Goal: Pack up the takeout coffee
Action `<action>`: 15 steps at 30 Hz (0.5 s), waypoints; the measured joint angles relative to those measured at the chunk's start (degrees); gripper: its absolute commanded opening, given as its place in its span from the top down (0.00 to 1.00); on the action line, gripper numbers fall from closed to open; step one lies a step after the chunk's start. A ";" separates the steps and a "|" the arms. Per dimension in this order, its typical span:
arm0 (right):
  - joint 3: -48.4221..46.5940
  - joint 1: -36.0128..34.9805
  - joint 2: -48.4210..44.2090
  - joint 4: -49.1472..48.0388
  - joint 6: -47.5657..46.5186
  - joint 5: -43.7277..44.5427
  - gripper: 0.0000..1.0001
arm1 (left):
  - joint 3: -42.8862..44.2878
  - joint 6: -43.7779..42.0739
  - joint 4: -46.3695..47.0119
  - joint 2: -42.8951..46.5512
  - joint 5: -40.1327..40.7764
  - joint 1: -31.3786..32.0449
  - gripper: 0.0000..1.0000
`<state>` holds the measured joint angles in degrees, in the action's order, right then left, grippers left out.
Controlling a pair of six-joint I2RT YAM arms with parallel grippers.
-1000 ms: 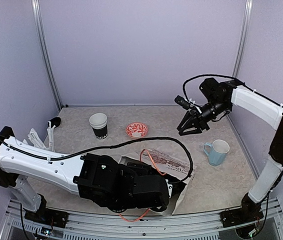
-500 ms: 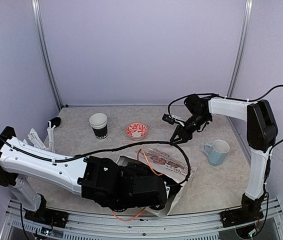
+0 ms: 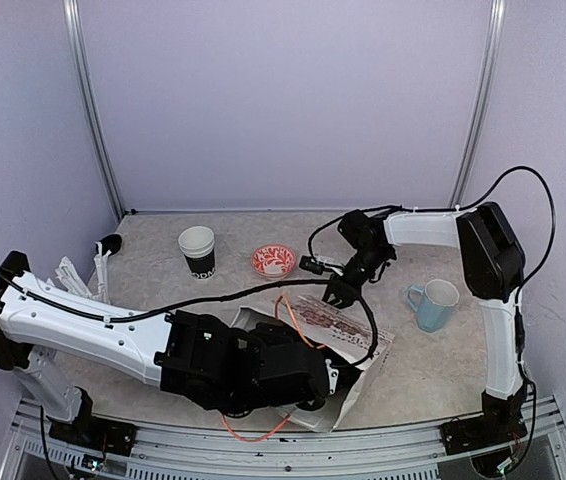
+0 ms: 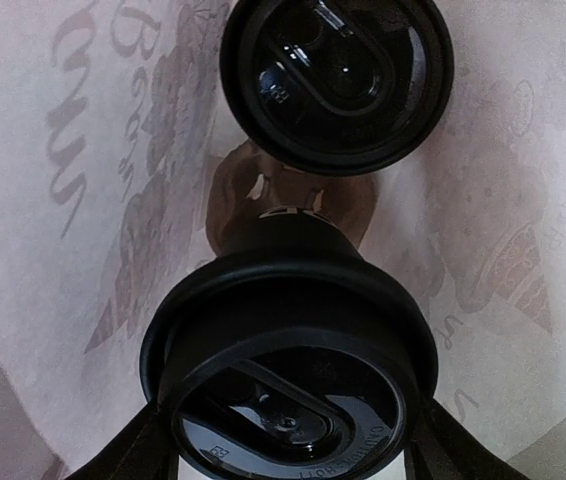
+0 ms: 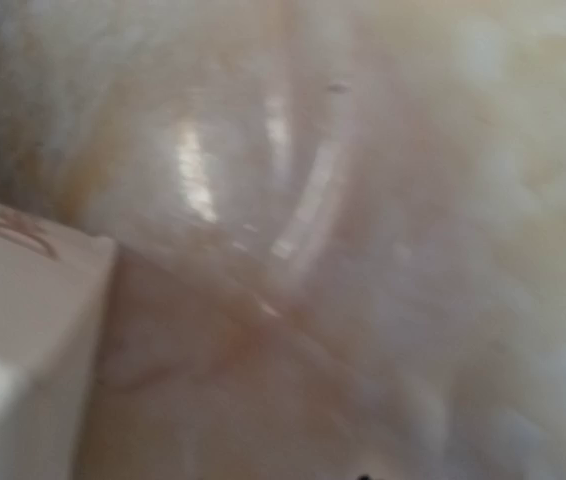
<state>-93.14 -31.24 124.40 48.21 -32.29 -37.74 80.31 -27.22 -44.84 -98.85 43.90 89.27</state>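
Note:
In the left wrist view a takeout coffee cup (image 4: 288, 390) with a black lid fills the space between my left gripper's (image 4: 288, 458) fingers, which press on both sides of its lid. It sits inside the printed white paper bag (image 4: 103, 200), beside a second lidded cup (image 4: 338, 80). From above, my left arm (image 3: 243, 365) covers the bag's mouth. A lidless black cup (image 3: 198, 250) stands at the back left. My right gripper (image 3: 341, 290) is down at the far edge of the bag (image 3: 338, 325). The blurred right wrist view shows no fingers, only a white bag corner (image 5: 23, 300).
A red patterned bowl (image 3: 273, 260) sits behind the bag. A light-blue mug (image 3: 435, 303) stands to the right. White straws (image 3: 81, 275) lie at the far left. The bag's orange handle (image 3: 288, 310) loops near the right gripper.
My right arm has swung down and to the left, from above the table's back right to the bag's far edge. The left arm has shifted only slightly.

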 measured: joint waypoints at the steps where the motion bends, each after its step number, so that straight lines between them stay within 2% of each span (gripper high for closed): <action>1: -0.02 -0.37 0.02 0.11 -0.13 -0.20 0.69 | -0.68 -0.24 0.72 0.13 -0.26 -0.07 0.54; 15: 0.00 -3.61 0.37 1.70 -5.44 -5.86 0.68 | -6.27 -4.07 8.41 0.35 -1.62 -3.58 0.54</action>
<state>-93.14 -34.85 124.77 49.91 -37.74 -43.59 74.04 -31.29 -36.42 -98.50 42.28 85.69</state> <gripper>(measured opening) 0.318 0.706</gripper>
